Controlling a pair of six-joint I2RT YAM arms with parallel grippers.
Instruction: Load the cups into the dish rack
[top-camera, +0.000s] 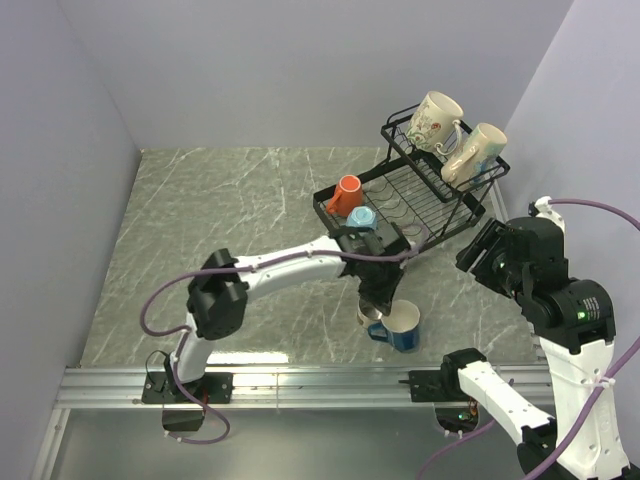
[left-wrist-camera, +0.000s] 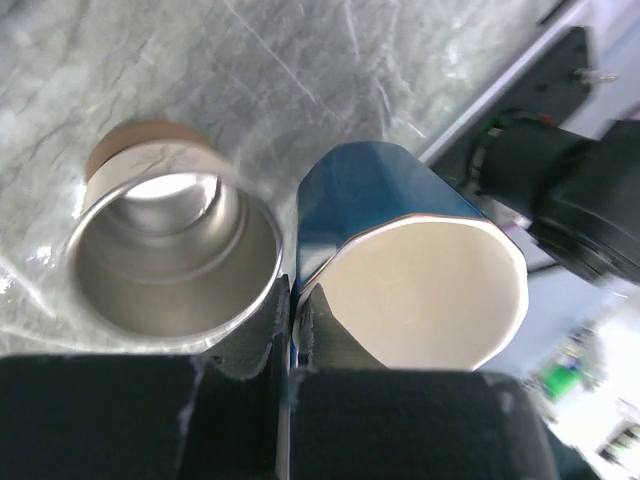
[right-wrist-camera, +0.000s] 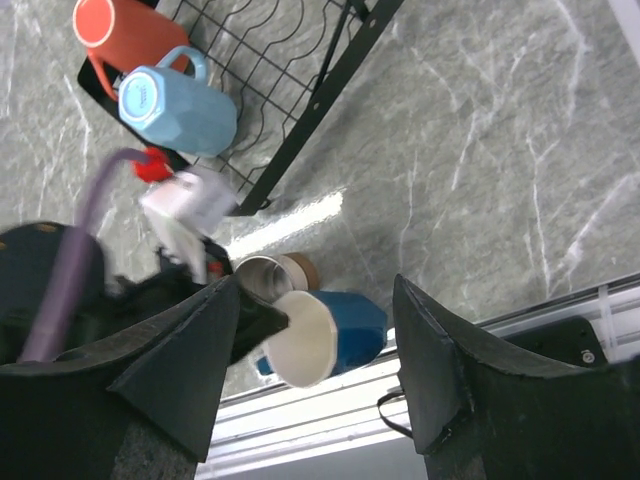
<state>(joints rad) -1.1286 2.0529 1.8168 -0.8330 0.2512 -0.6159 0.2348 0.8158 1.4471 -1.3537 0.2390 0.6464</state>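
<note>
Left pincer (left-wrist-camera: 290, 325) is pressed together, apparently pinching the near rim of the blue mug (left-wrist-camera: 370, 190). The mug stands upright on the table (left-wrist-camera: 300, 70) beside the steel cup (left-wrist-camera: 170, 260). The dish rack (top-camera: 430, 215) lies just beyond. Right pincer (right-wrist-camera: 318, 300) is spread, empty.

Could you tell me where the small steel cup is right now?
In the top view the steel cup stands on the table near its front edge, right of centre, just left of the dark blue mug.
</note>
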